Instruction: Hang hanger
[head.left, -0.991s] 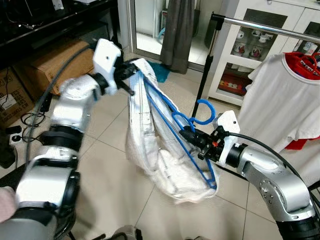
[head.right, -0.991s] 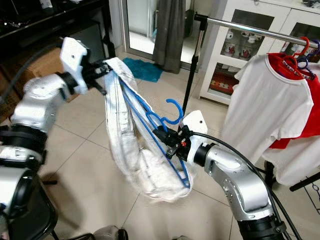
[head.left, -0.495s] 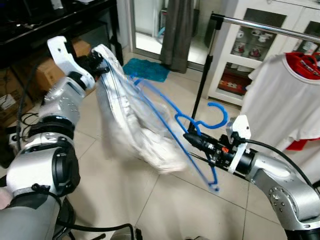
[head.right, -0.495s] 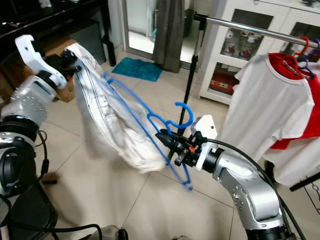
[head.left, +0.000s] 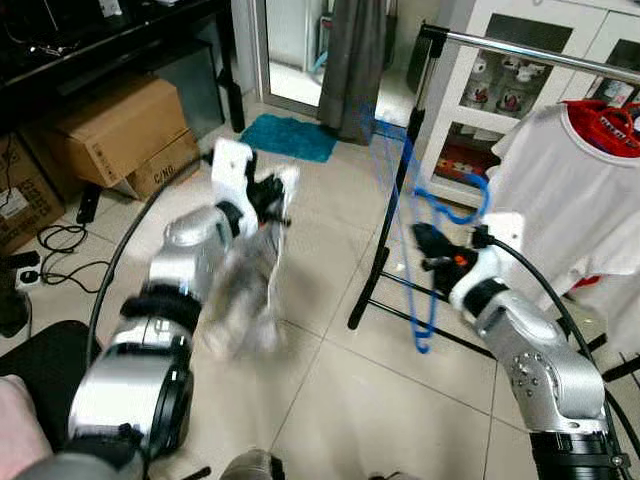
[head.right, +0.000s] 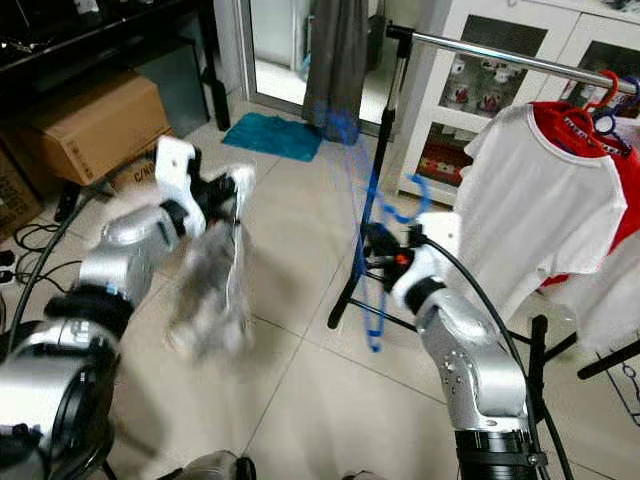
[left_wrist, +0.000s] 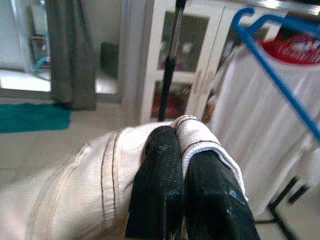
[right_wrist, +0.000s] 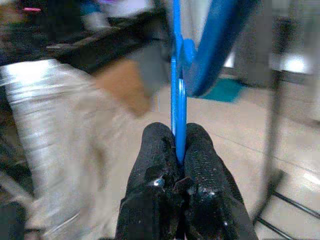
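Note:
My right gripper (head.left: 428, 243) is shut on a thin blue hanger (head.left: 424, 300), which stands nearly upright and blurred beside the clothes rack's upright pole (head.left: 413, 120). In the right wrist view, the fingers (right_wrist: 155, 150) pinch the hanger's wire (right_wrist: 177, 90). My left gripper (head.left: 272, 190) is shut on the hem of a white garment (head.left: 243, 300) that hangs blurred below it, apart from the hanger. The left wrist view has the black fingers (left_wrist: 160, 165) closed on the garment's hem (left_wrist: 100, 170). The rack's silver bar (head.left: 530, 55) carries a white T-shirt (head.left: 570, 200) on a red hanger (head.left: 606, 122).
Cardboard boxes (head.left: 120, 130) and cables (head.left: 60, 250) lie at the left under a black desk. A teal mat (head.left: 290, 137) and grey curtain (head.left: 355, 60) are by the doorway. A white glass-door cabinet (head.left: 500, 110) stands behind the rack. The rack's feet (head.left: 375, 290) spread over the tiles.
The garment has come off the hanger and now hangs from my left gripper alone. My right gripper has swung the bare hanger up and right, close to the rack's pole.

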